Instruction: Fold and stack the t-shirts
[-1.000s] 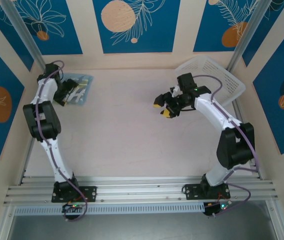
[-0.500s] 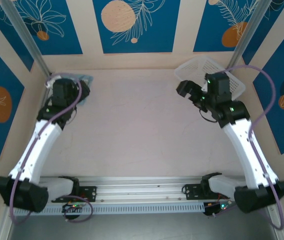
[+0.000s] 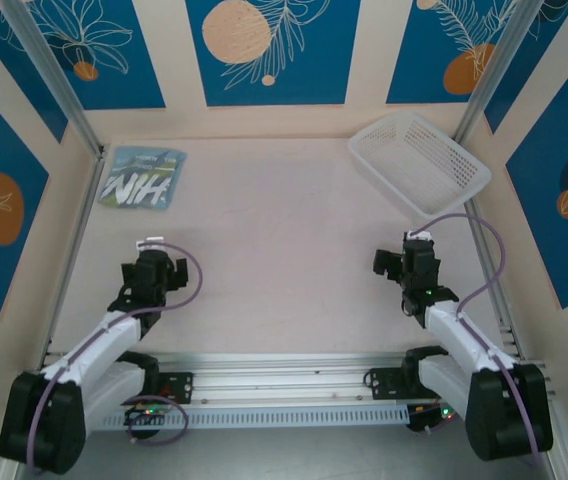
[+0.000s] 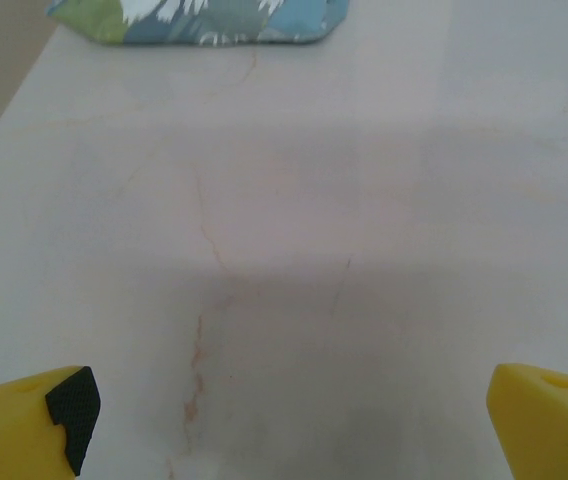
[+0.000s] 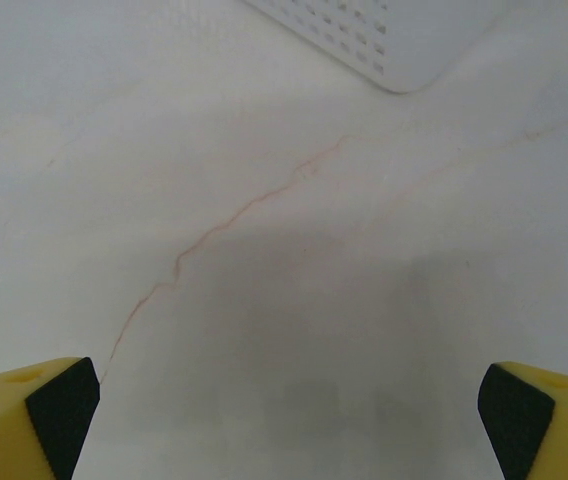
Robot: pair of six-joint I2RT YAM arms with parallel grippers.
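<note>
Evidently late stage. Light sky-blue cotton t-shirt with white block lettering [image 3: 144,178] lies folded into a flat packet at 10 o'clock on the pale desk [image 3: 264,230], near the corner. White perforated plastic basket [image 3: 419,160] at 2 o'clock, seemingly holding nothing. Left tool [image 3: 151,273] at 8 o'clock, released, carrying nothing; right tool [image 3: 405,263] at 4 o'clock, likewise released. Both well apart from the cloth. Judgement: folding done, nothing left to stack. Next move calls only for parking, or for another shirt.

Pale table [image 3: 284,240] bore a folded t-shirt [image 3: 142,178] at its far-left corner and a white basket [image 3: 419,160] at far right.
</note>
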